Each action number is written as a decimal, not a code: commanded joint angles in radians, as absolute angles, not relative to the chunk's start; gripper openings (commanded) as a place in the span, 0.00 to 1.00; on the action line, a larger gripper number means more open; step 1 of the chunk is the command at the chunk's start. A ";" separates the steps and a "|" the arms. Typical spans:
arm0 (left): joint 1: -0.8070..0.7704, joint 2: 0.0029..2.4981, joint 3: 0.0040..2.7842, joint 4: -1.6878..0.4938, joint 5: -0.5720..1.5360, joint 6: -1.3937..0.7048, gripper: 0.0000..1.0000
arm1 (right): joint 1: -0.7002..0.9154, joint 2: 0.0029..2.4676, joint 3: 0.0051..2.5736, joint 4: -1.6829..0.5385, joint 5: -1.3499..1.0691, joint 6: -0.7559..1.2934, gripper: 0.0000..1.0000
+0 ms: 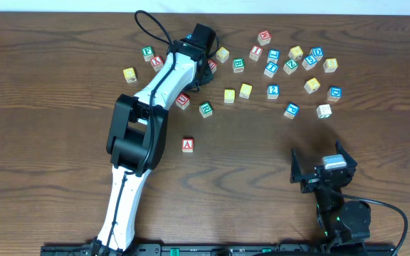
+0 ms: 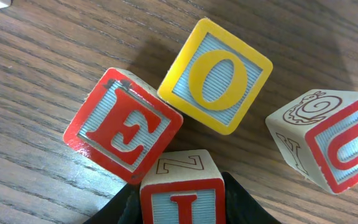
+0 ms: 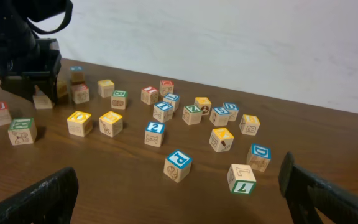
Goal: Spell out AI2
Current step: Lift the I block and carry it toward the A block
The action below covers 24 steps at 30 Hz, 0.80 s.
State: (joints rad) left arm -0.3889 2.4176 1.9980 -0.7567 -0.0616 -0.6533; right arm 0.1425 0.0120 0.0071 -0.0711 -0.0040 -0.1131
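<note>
The A cube (image 1: pixel 187 145) is found alone on the bare middle of the bench (image 1: pixel 48 142), well apart from every other block. It is judged to be set there as the first letter, with room kept to its right for the two that follow. The left gripper (image 2: pixel 183 214) is reached out to the crowded cluster along the far edge. There the I cube (image 2: pixel 182 186) is seen between its fingers (image 2: pixel 126 205), which lie against the cube's two sides, so the cube is taken to be pinched. Whether the cube is raised off the wood cannot be told. The approach is tight: the red E cube (image 2: pixel 124 127) sits just beside the I cube, the yellow O cube (image 2: pixel 215 76) touches the E cube, and a tilted red U cube (image 2: pixel 334 140) stands near on the other side. A straight lift is therefore judged safer than a sideways drag. The 2 cube (image 1: pixel 273 91) lies among the blocks towards the far right and is not yet touched. The right gripper (image 1: pixel 320 160) is held raised near the near right corner, its fingers spread wide with nothing between them. This is presumably to keep it clear of the left arm's path while the 2 cube remains within its reach.
</note>
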 commanded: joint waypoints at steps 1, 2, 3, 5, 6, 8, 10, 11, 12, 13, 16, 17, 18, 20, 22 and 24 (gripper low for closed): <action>-0.389 2.414 2.022 -0.769 -0.059 -0.648 0.34 | 0.134 0.007 0.006 -0.075 0.000 -0.102 0.99; -0.389 2.414 2.022 -0.770 -0.059 -0.648 0.33 | 0.134 0.007 0.006 -0.075 0.001 -0.102 0.99; -0.389 2.414 2.022 -0.773 -0.059 -0.648 0.34 | 0.134 0.007 0.006 -0.076 0.001 -0.102 0.99; -0.389 2.414 2.022 -0.776 -0.059 -0.648 0.34 | 0.134 0.007 0.006 -0.075 0.000 -0.102 0.99; -0.389 2.414 2.022 -0.778 -0.059 -0.648 0.34 | 0.134 0.007 0.006 -0.075 0.000 -0.102 0.99; -0.389 2.414 2.022 -0.784 -0.059 -0.648 0.34 | 0.134 0.007 0.006 -0.075 0.000 -0.102 0.99; -0.389 2.414 2.022 -0.787 -0.059 -0.648 0.33 | 0.134 0.007 0.006 -0.075 0.000 -0.102 0.99; -0.389 2.414 2.022 -0.788 -0.059 -0.647 0.33 | 0.134 0.007 0.006 -0.075 0.000 -0.102 0.99; -0.389 2.414 2.022 -0.789 -0.059 -0.647 0.32 | 0.134 0.007 0.006 -0.075 0.000 -0.102 0.99; -0.389 2.414 2.022 -0.789 -0.059 -0.647 0.32 | 0.134 0.007 0.006 -0.075 0.000 -0.102 0.99; -0.389 2.412 2.022 -0.788 -0.059 -0.647 0.31 | 0.134 0.007 0.006 -0.075 0.001 -0.102 0.99; -0.389 2.410 2.022 -0.788 -0.059 -0.647 0.30 | 0.134 0.007 0.006 -0.075 0.001 -0.102 0.99; -0.389 2.405 2.022 -0.789 -0.059 -0.647 0.30 | 0.134 0.007 0.006 -0.075 0.001 -0.102 0.99; -0.389 2.397 2.022 -0.788 -0.060 -0.646 0.30 | 0.134 0.007 0.006 -0.075 0.000 -0.102 0.99; -0.389 2.383 2.022 -0.787 -0.060 -0.638 0.29 | 0.134 0.007 0.006 -0.075 0.000 -0.102 0.99; -0.389 2.365 2.022 -0.787 -0.060 -0.619 0.29 | 0.134 0.007 0.006 -0.075 0.001 -0.102 0.99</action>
